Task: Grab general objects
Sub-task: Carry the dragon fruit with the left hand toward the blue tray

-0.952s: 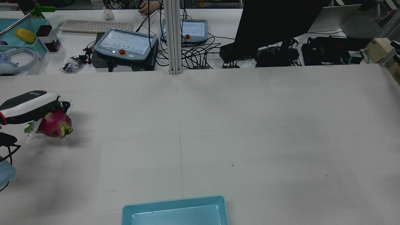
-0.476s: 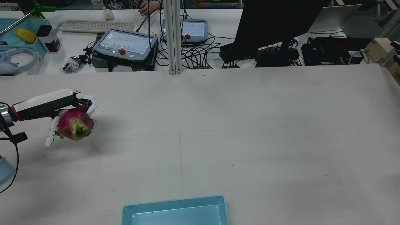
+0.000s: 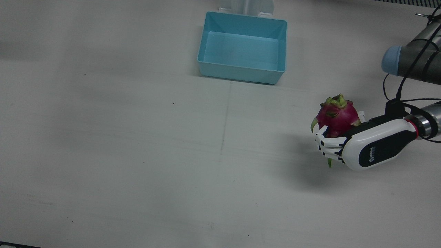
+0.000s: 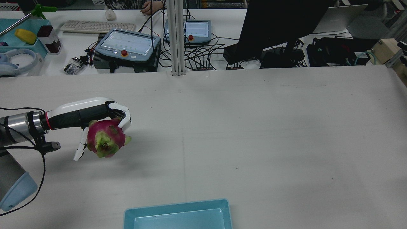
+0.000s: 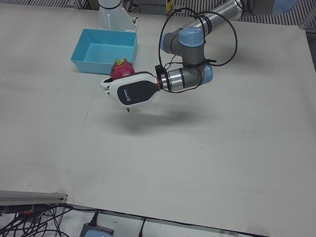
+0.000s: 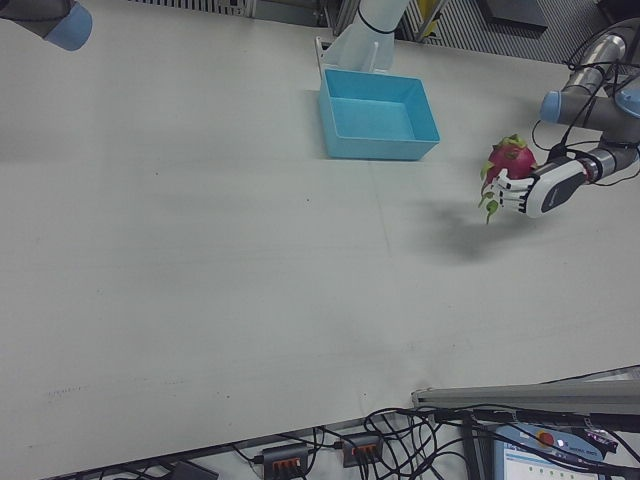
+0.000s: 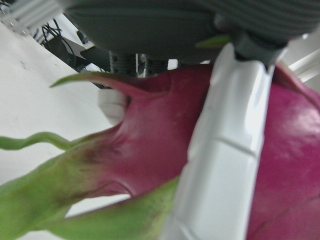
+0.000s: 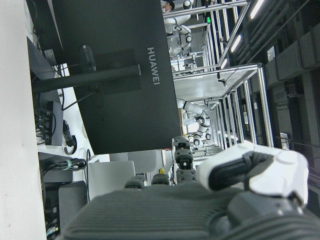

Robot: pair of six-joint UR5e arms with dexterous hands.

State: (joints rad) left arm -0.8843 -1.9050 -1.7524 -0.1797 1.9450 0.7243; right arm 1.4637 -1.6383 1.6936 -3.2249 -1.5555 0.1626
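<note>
Magenta dragon fruit (image 4: 106,141) clasped beneath my left hand (image 4: 92,116), fingers (image 3: 327,143) curled around it (green scales showing), lifted clear of the desk (image 4: 254,133); blue bin (image 3: 243,48) well apart.

Matt off-white tabletop (image 3: 137,155); smooth, glossy turquoise plastic bin (image 3: 280,44); waxy magenta dragon fruit with green scales (image 3: 336,115); glossy white-and-black plastic left hand (image 3: 361,146).
</note>
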